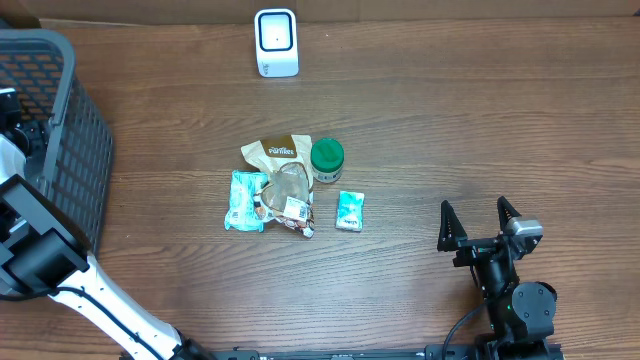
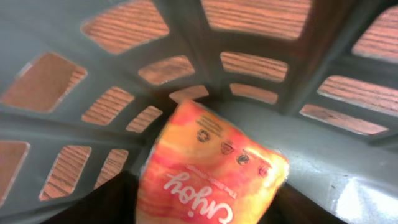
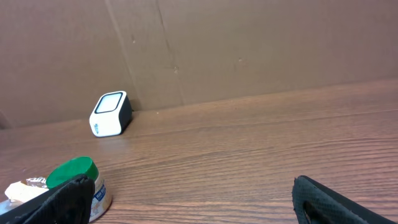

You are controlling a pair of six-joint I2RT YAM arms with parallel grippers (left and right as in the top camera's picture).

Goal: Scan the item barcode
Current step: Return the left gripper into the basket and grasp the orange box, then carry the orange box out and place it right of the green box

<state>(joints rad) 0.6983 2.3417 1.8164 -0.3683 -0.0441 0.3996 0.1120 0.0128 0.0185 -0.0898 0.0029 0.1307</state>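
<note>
A: Closest to the lens is the orange snack packet (image 2: pixel 205 168), right under the left wrist camera. Where does it lie?

B: On the floor of the grey plastic basket (image 2: pixel 186 37), which stands at the far left of the table (image 1: pixel 450 120). Its printed face is up, with the lettering upside down to the camera.

A: Does the left gripper (image 2: pixel 199 214) have it?

B: I cannot tell. One dark finger (image 2: pixel 106 202) shows beside the packet's left edge, and the packet sits between the jaws. Whether they pinch it or only flank it is hidden.

A: And its long axis?

B: It seems to run away from the camera toward the basket's ribs. The near end is cut off, so that is a guess.

A: The right gripper (image 1: pixel 474 203)?

B: Spread wide and empty, at the near right, well apart from everything.

A: So which arm serves?

B: The left, I judge, since it is already down in the basket over the packet. The barcode scanner (image 1: pixel 276 42) stands at the far edge near the middle, to the right of the basket. The packet would have to go up and out, then rightward to it. The pile with the green-lidded tub (image 1: pixel 327 158) and the brown pouch (image 1: pixel 275 152) lies nearer than the scanner.
</note>
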